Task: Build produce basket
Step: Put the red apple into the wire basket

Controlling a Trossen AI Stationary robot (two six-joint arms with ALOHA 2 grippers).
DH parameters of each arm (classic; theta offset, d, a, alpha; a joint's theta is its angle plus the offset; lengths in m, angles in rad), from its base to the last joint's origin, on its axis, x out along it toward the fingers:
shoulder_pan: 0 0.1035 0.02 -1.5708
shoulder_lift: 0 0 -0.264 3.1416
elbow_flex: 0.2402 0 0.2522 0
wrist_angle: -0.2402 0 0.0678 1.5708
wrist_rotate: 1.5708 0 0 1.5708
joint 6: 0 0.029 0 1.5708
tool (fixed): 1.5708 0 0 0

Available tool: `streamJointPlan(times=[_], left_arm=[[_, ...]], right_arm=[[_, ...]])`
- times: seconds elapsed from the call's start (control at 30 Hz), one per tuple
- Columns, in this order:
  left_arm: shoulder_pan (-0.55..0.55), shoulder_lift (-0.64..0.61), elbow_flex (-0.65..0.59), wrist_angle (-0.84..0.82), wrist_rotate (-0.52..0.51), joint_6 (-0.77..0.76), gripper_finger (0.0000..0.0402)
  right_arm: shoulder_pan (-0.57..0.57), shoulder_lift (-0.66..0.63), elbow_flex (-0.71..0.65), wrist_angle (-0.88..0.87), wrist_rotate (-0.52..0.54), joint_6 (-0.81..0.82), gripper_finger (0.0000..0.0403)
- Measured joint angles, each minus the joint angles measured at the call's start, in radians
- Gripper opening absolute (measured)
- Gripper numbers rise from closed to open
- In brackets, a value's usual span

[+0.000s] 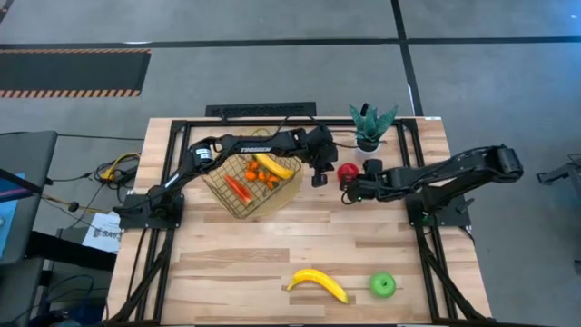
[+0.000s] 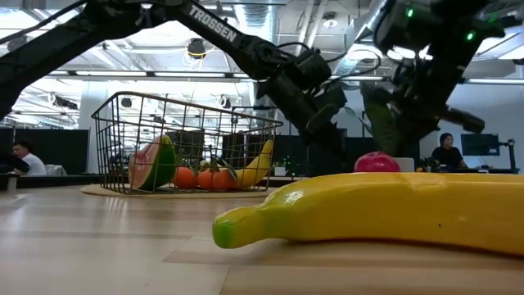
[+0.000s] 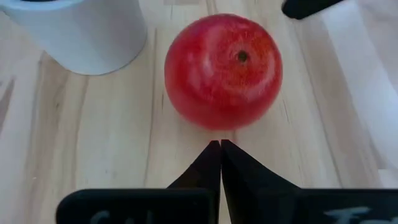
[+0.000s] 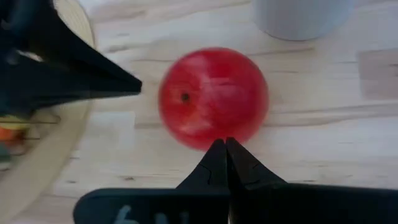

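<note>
The red apple (image 1: 347,172) (image 3: 222,71) (image 4: 211,96) rests on the table between the wire basket (image 1: 250,186) and a potted plant. The basket sits on a round tan mat and holds a banana (image 1: 272,166), a watermelon slice (image 1: 238,188) and small orange pieces (image 1: 259,174). My left gripper (image 1: 320,179) (image 3: 221,144) is shut, with its tips just short of the apple's basket side. My right gripper (image 1: 349,193) (image 4: 225,142) is shut and hangs just at the apple's near side, apart from it. A second banana (image 1: 318,283) and a green apple (image 1: 382,285) lie near the front edge.
The potted plant in a white pot (image 1: 369,129) (image 3: 81,31) stands just behind the red apple. The tan mat's rim (image 4: 37,168) lies close to the apple's left. Bare wood stretches between the basket and the front fruit.
</note>
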Motion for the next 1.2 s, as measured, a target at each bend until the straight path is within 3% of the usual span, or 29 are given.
streamJointPlan(times=[0.33,0.73,0.93,1.2], left_arm=[[0.002,0.013,0.006,0.016,0.021,0.004,0.0],[0.011,0.028,0.006,0.099,-0.002,0.017,0.0],[0.033,0.027,0.006,0.046,-0.032,0.05,0.0],[0.071,0.027,0.006,0.091,-0.034,0.053,0.0]], right_arm=[[-0.018,0.114,-0.001,0.005,-0.096,0.0,0.0],[-0.069,0.115,-0.001,0.077,-0.096,-0.086,0.0],[-0.091,0.089,-0.001,0.021,-0.1,-0.104,0.0],[-0.108,0.091,-0.001,-0.015,-0.117,-0.108,0.0]])
